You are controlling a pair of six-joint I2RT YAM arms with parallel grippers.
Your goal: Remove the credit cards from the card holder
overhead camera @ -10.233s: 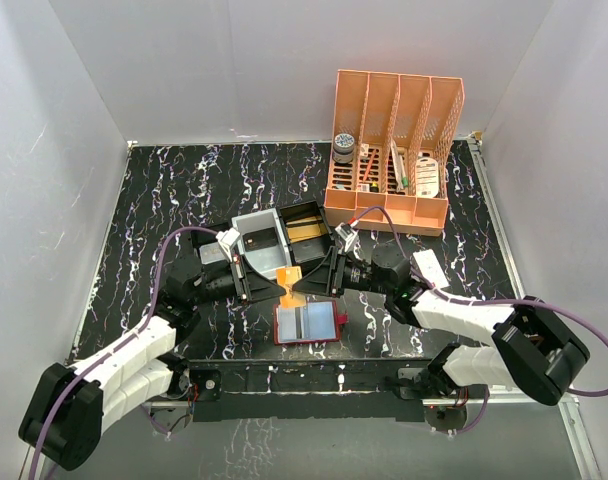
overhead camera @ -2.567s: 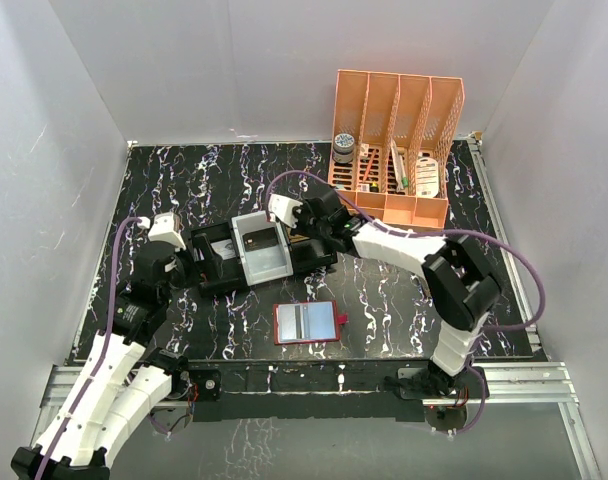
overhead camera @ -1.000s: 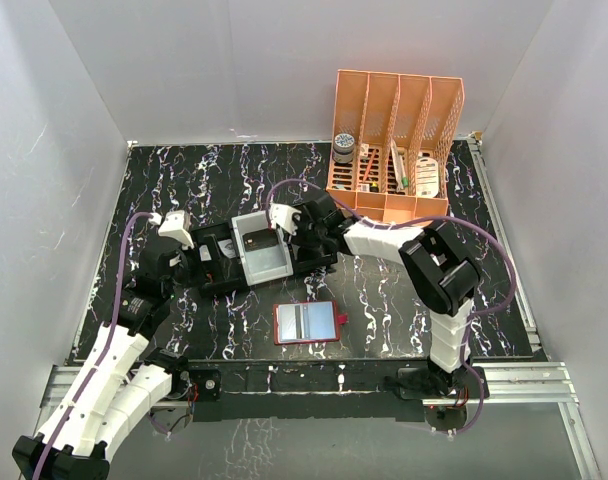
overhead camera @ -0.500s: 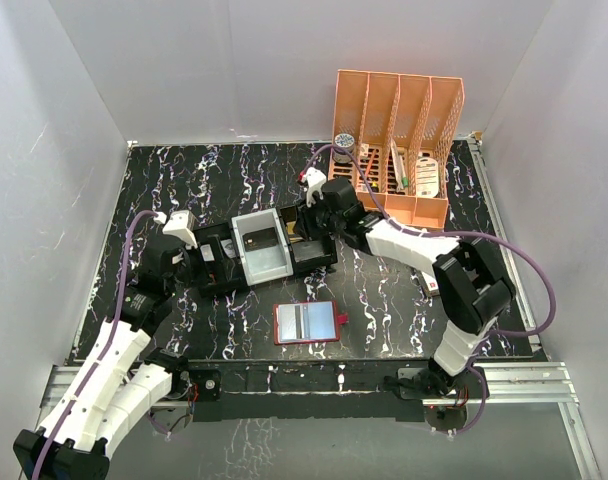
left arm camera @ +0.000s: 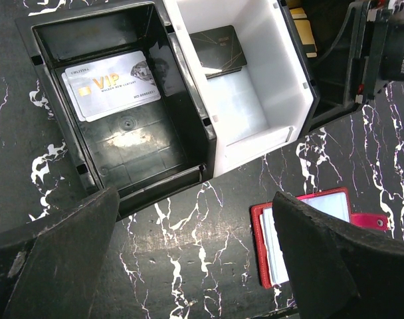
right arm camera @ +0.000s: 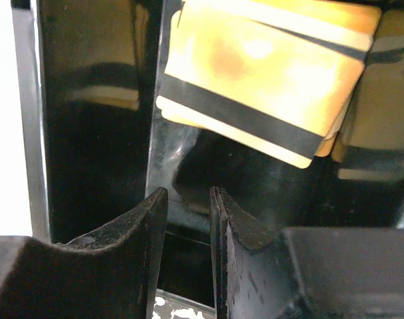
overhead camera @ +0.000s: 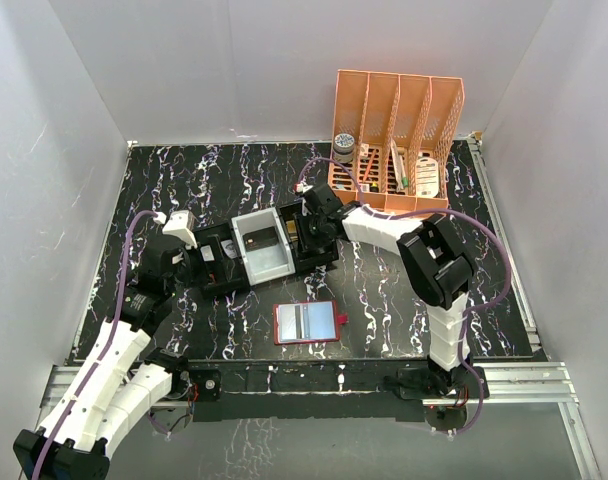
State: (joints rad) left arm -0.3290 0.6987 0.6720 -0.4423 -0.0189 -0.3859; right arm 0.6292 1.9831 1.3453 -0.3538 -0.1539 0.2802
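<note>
The red card holder lies open on the table near the front, a pale blue credit card in it. In the left wrist view the card holder shows beside my right finger, its card still inside. My left gripper hovers wide open over the table at the tray's left end, holding nothing. My right gripper reaches into the tray's right compartment. Its jaws stand a narrow gap apart with nothing between them. Just beyond them lie tan-orange credit cards with a black stripe.
The black tray holds a silver VIP card in its left compartment. A dark card lies in the tray's white insert. An orange organiser stands at the back right. White walls enclose the table.
My right gripper moved toward the back and came down into the tray's right compartment. The left arm has moved left and its gripper has opened wide; the card holder has stayed put.
</note>
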